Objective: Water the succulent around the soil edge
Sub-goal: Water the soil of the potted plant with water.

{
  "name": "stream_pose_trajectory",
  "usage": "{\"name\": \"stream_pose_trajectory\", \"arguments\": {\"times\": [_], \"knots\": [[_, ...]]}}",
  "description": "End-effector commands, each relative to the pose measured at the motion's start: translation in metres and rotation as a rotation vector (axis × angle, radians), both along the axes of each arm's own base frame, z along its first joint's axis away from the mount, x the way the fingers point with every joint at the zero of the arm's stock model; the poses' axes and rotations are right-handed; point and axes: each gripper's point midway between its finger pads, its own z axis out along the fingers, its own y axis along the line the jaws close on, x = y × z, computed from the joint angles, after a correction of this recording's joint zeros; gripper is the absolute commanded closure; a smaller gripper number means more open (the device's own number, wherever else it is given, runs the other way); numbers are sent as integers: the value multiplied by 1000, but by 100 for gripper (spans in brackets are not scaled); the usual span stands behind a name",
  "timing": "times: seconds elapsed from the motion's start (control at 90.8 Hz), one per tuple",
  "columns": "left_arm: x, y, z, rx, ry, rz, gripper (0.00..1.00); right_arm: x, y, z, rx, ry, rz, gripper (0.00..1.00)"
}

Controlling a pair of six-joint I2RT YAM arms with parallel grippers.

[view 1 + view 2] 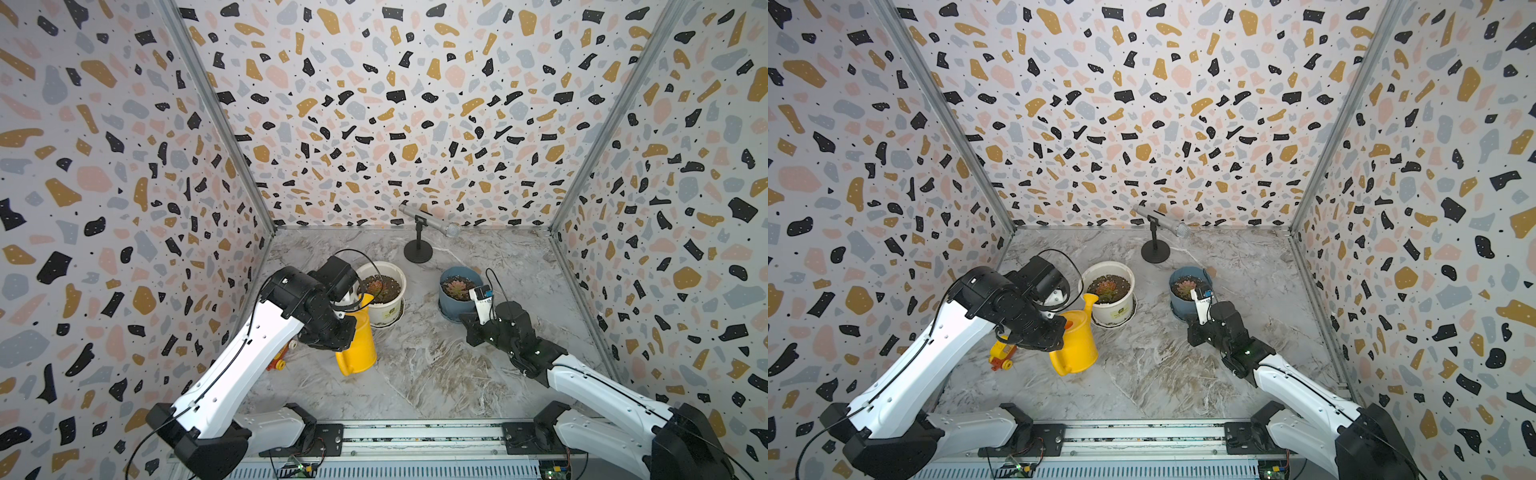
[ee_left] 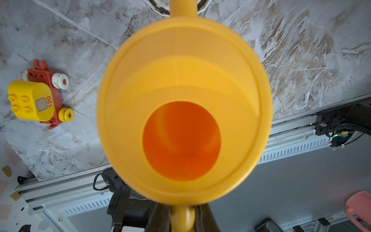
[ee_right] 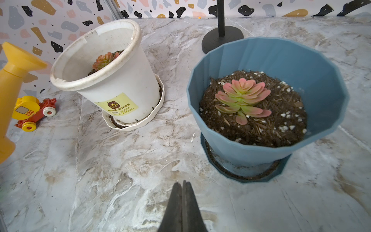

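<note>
A yellow watering can (image 1: 358,347) (image 1: 1076,347) hangs tilted over the marble floor. Its spout (image 1: 366,298) (image 1: 1090,298) reaches the near rim of the white pot (image 1: 400,275) (image 3: 120,88). That pot holds dark soil and a pink-green succulent (image 1: 376,286) (image 1: 1108,287). My left gripper (image 2: 182,210) is shut on the can's handle; the can's open mouth (image 2: 181,140) fills the left wrist view. A second succulent (image 3: 244,98) grows in a blue pot (image 1: 446,306) (image 3: 261,152). My right gripper (image 3: 182,183) is shut and empty, just in front of the blue pot's saucer.
A microphone on a black round stand (image 1: 417,247) (image 1: 1155,249) stands behind the pots. A red and yellow toy car (image 1: 1001,357) (image 3: 32,112) lies left of the can. Patterned walls close in three sides; a metal rail (image 1: 415,434) runs along the front.
</note>
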Motion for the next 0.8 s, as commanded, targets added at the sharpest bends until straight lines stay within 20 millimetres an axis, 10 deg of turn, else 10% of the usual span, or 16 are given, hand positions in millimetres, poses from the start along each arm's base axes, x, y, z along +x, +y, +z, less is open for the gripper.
{"name": "stream_pose_trajectory", "arguments": {"times": [0.0,0.793], "knots": [[0,2,16,-39,-82,0,100,3,2,14,8,-32,0,100],[70,44,89,51,-528,301,100,4,1,14,3,-38,-6,100]]}}
